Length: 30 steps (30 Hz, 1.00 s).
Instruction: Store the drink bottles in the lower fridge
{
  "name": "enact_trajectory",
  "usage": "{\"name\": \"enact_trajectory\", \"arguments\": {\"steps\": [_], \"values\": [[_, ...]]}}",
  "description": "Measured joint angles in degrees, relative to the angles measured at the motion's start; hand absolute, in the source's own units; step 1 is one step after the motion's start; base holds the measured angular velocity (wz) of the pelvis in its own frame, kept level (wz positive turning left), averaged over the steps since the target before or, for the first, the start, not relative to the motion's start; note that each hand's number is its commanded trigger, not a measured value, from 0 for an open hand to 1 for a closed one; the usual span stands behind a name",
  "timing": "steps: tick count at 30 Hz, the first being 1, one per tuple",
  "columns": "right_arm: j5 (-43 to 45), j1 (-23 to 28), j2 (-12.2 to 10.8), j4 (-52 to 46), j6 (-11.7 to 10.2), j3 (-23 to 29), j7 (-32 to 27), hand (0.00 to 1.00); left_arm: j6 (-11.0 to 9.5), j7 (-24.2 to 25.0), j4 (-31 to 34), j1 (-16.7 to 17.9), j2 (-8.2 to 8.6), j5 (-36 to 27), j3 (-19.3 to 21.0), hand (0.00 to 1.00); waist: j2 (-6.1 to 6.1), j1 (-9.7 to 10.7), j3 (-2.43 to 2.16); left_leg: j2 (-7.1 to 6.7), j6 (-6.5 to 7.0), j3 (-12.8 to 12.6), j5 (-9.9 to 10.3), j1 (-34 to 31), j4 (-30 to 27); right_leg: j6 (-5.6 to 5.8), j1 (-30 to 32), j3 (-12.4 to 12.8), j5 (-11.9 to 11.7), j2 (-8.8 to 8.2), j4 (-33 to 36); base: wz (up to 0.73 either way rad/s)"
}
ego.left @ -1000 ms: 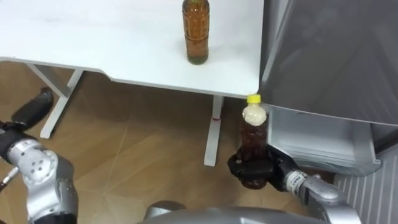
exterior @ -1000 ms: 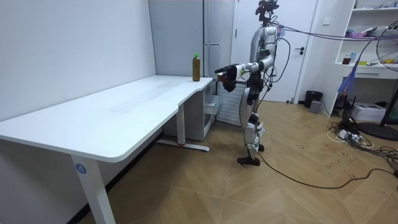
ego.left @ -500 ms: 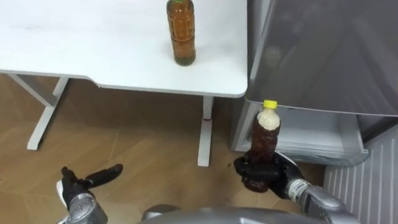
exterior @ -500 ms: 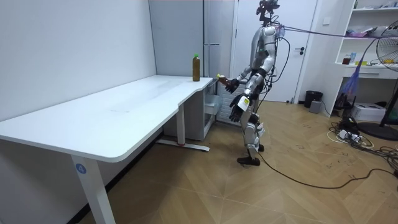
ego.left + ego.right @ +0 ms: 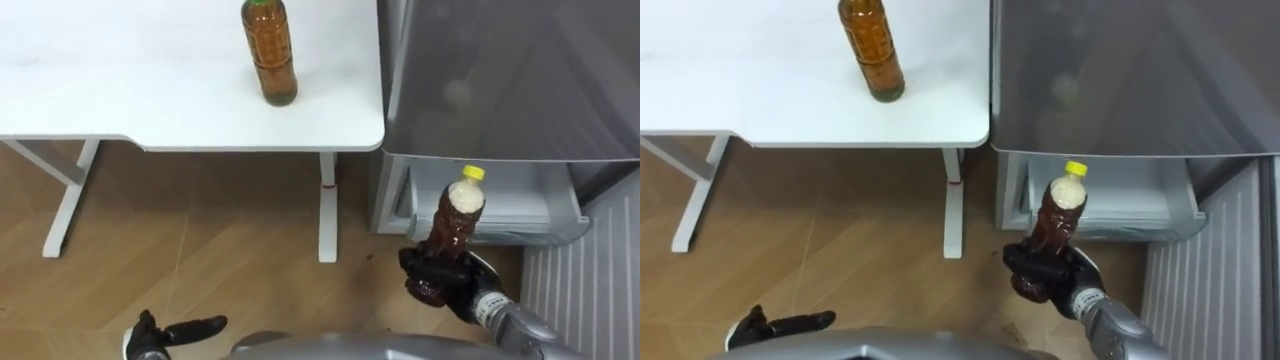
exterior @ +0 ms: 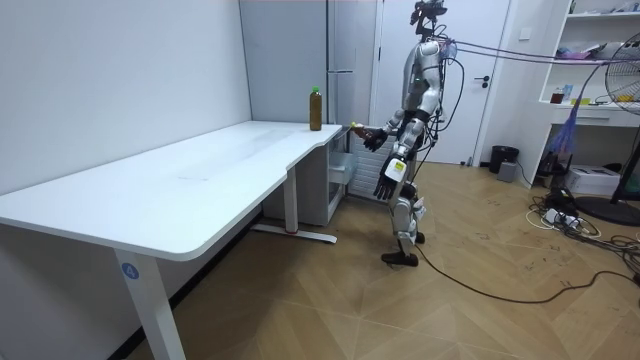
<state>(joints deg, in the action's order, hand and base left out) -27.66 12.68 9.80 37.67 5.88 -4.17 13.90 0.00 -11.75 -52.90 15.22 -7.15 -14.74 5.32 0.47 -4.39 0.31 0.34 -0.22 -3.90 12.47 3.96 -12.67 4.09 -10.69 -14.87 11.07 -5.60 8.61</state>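
The right robot hand (image 5: pixel 437 283) has its fingers curled round the lower body of a dark bottle (image 5: pixel 452 232) with a yellow cap. It holds the bottle nearly upright, leaning a little, low in front of the fridge (image 5: pixel 500 80). Under the fridge's grey door the white lower drawer (image 5: pixel 530 208) looks pulled out. The bottle's top shows against the drawer's front part, but I cannot tell whether it is already over the opening or just short of it. It rests on nothing and is carried by the robot hand alone.

The left robot hand (image 5: pixel 170 332) hangs low by the robot's side above the floor, with its fingers straight and spread, and holds nothing.

A second drink, an amber bottle (image 5: pixel 270 50) with a green cap, stands upright on the white surface (image 5: pixel 120 90). It is near the right edge, the edge that meets the fridge. In the room view the robot stands at that end of the surface, facing the fridge.

By my reading, the task is well short of half done. No drink is seen inside the drawer. The dark bottle is in hand and close to its place, so it has to be lowered in and let go. The amber bottle has not been picked up, and after that the drawer probably needs closing.
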Motion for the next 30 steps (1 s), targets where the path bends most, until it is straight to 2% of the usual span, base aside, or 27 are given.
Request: {"name": "enact_trajectory", "arguments": {"steps": [5, 8, 10, 13, 17, 22, 26, 30], "values": [[-11.40, -0.12, -0.24, 0.16, -0.08, 0.10, -2.38, 1.00, -0.01, 0.34, -2.95, -0.49, 0.00, 2.08, -0.57, 0.00, -0.30, 0.69, 0.04, -0.01, 0.03, -0.43, 0.03, 0.31, 0.06, 0.00, -0.11, 0.29, 0.00, -0.06, 0.01, -0.05], [-17.57, -0.41, -0.26, 0.17, -0.09, 0.62, -3.80, 1.00, -0.01, 1.35, -3.12, -0.10, 0.03, 2.09, -1.09, 0.00, 0.16, 0.67, 0.16, -0.01, 0.08, -0.47, 0.08, 0.21, 0.31, 0.00, -0.03, 0.43, 0.00, -0.06, 0.03, 0.00], [-20.92, -0.50, -0.30, 0.17, -0.20, 1.05, -4.54, 1.00, -0.01, 1.72, -3.09, 0.29, 0.03, 2.09, -1.09, 0.00, 0.57, 0.82, 0.06, -0.01, 0.09, -0.48, 0.09, 0.19, 0.21, -0.01, -0.05, 0.45, -0.01, -0.06, 0.04, 0.00], [-26.90, -0.72, -0.26, 0.42, -0.66, 1.11, -5.44, 1.00, -0.02, 2.33, -3.10, 0.89, 0.08, 2.07, -1.29, 0.00, 0.97, 1.05, 0.30, -0.04, 0.09, -0.49, 0.08, 0.19, 0.11, -0.01, -0.07, 0.44, -0.01, -0.08, 0.06, 0.00], [-40.81, -0.75, -0.25, 0.48, -0.83, 1.06, -5.75, 1.00, -0.02, 2.22, -3.10, 1.29, 0.45, 1.94, -1.28, 0.00, 1.68, 0.75, 0.07, -0.09, 0.11, -0.45, 0.07, 0.47, 0.09, -0.01, -0.31, 0.33, -0.01, -0.14, 0.06, 0.00], [-53.58, -0.97, -0.22, 0.48, -1.87, 1.05, -5.91, 1.00, 0.09, 2.77, -3.24, 1.71, 0.66, 2.09, -1.05, 0.00, 1.27, -0.33, 0.20, -0.10, 0.11, -0.37, 0.06, 0.39, 0.04, -0.01, -0.30, 0.15, -0.01, -0.16, 0.14, 0.00], [-57.26, -1.63, -0.19, 0.48, -2.34, 1.00, -5.91, 1.00, 1.00, 4.95, -3.27, 2.71, 0.57, 2.08, -1.26, 0.00, 0.83, -0.80, 0.39, -0.11, 0.11, -0.33, 0.07, 0.24, 0.04, -0.01, -0.17, 0.22, 0.00, -0.14, 0.14, 0.00], [-60.99, -3.91, -0.09, 2.64, -2.35, 0.98, -5.93, 1.00, 2.12, 5.06, -3.27, 3.60, 0.54, 3.42, -2.50, 0.00, 0.56, -0.87, 0.40, -0.12, 0.11, -0.18, 0.07, -0.10, -0.20, -0.01, -0.07, 0.02, -0.01, -0.14, 0.14, 0.03]]}}
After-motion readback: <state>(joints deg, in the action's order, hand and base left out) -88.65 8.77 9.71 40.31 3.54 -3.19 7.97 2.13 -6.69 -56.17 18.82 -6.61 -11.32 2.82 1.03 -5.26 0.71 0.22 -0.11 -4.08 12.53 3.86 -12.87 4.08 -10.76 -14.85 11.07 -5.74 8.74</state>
